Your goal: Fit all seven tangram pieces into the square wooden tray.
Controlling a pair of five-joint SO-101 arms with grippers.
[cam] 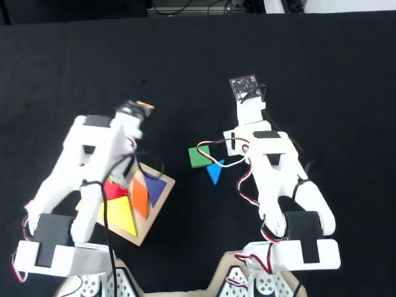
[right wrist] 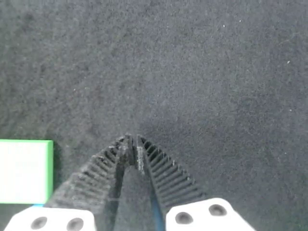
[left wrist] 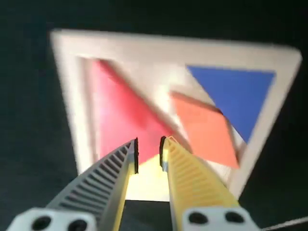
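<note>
Your right end effector (right wrist: 132, 147): clenched, empty, beside the green square (right wrist: 24, 171); release it, then straddle 2 parallel edges. Left end effector (left wrist: 149, 154): slightly parted over tray (left wrist: 168, 41).

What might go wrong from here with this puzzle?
The left gripper hangs over the tray; it may knock the red piece or orange piece askew. The green square and small blue triangle lie close together, so grabbing one might shove the other.
</note>
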